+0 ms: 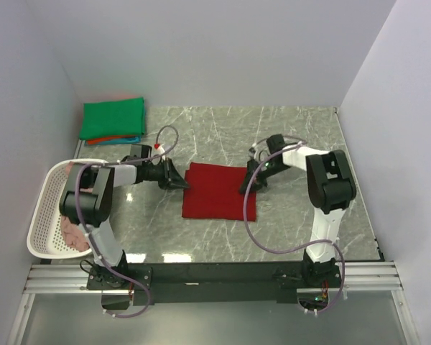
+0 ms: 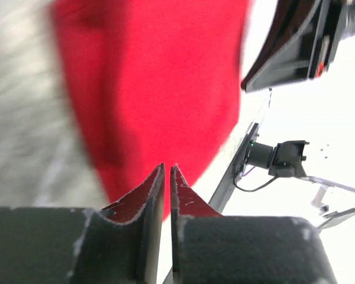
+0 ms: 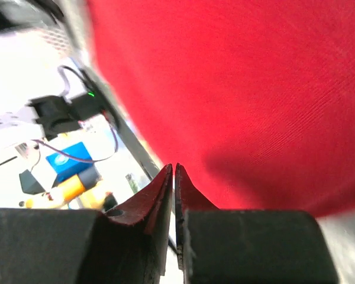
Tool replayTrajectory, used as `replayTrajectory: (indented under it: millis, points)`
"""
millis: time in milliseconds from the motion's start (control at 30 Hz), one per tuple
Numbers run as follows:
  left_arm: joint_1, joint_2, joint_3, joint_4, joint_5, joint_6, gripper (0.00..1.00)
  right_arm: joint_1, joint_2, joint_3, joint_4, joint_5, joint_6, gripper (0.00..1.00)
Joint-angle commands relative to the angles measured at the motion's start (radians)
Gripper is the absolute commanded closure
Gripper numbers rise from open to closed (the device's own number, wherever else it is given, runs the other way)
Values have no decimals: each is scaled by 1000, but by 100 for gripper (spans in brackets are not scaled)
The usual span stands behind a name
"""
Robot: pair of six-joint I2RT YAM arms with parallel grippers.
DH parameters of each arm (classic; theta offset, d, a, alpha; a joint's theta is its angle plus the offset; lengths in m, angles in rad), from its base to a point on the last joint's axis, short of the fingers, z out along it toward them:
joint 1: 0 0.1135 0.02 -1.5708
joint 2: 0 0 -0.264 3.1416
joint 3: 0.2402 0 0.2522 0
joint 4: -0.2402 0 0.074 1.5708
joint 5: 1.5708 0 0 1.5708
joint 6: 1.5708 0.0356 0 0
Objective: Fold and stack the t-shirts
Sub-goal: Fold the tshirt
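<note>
The dark red t-shirt [image 1: 219,190] is laid flat right of the white basket [image 1: 43,208], the left gripper [image 1: 178,180] at its basket-side edge and the right gripper [image 1: 246,188] at its far edge are seen almost closed on nothing, and matching corners should be pinched so the fold stays square.

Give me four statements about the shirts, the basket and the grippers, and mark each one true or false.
1. The dark red t-shirt lies flat on the table, between the left gripper and the right gripper. True.
2. The green t-shirt is in the basket. False: it tops the folded stack at the back left.
3. The basket holds a pink t-shirt. True.
4. The right gripper is wide open. False: its jaws are nearly together.
</note>
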Motion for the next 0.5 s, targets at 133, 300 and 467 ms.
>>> replayTrajectory:
  millis: [133, 300, 467]
  points:
    - [-115, -37, 166, 156, -39, -29, 84, -43, -67, 121, 133, -60, 100, 87]
    - [-155, 133, 287, 309, -100, -214, 82, -44, 40, 152, 296, -12, 229, 88]
    - [-124, 278, 306, 289, -129, -195, 83, -73, 161, 186, 289, 64, 233, 88]
